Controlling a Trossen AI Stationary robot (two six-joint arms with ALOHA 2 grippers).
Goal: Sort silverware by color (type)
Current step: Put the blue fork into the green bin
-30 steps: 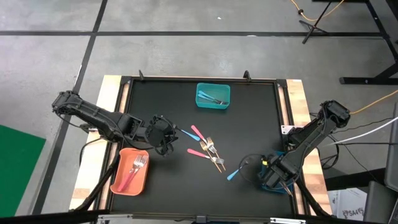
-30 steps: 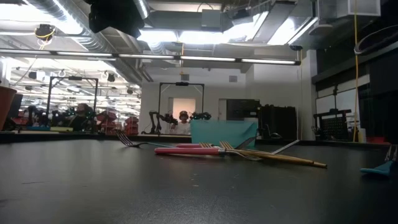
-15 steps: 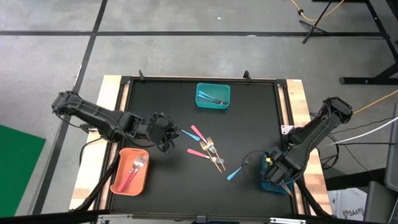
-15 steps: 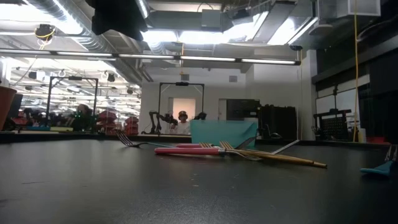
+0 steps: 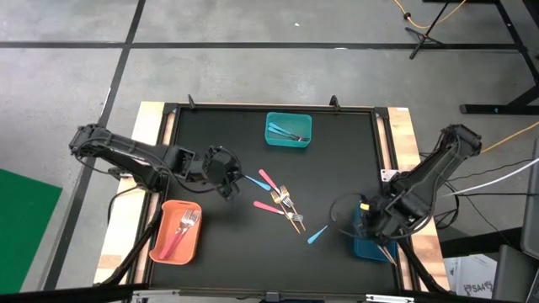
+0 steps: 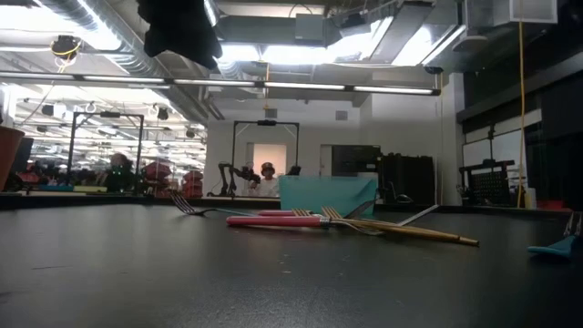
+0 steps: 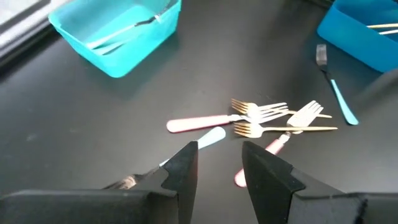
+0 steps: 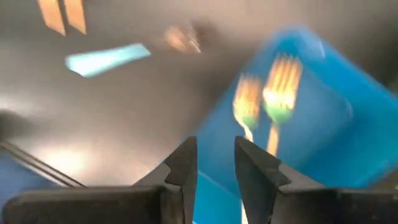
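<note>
Around my black table (image 5: 337, 181): grey concrete floor (image 5: 253, 76) crossed by dark lines, a green mat (image 5: 25, 219); beyond, ceiling strip lights (image 6: 301, 50) and ducting (image 6: 100, 36).

Silverware (image 5: 282, 202) lying loose in a cluster at mid-desk.
Pink-handled, gold and light-blue forks lie flat, crossing and touching; one light-blue fork (image 5: 317, 235) lies apart, nearer the right.

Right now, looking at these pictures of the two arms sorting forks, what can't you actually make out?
- Dark blue bin, high view: the right gripper covers most of it, so its contents cannot be counted.
- Gold forks, right wrist view: blurred by motion; only two heads show.
- Teal bin, low view: its wall hides everything inside.
</note>
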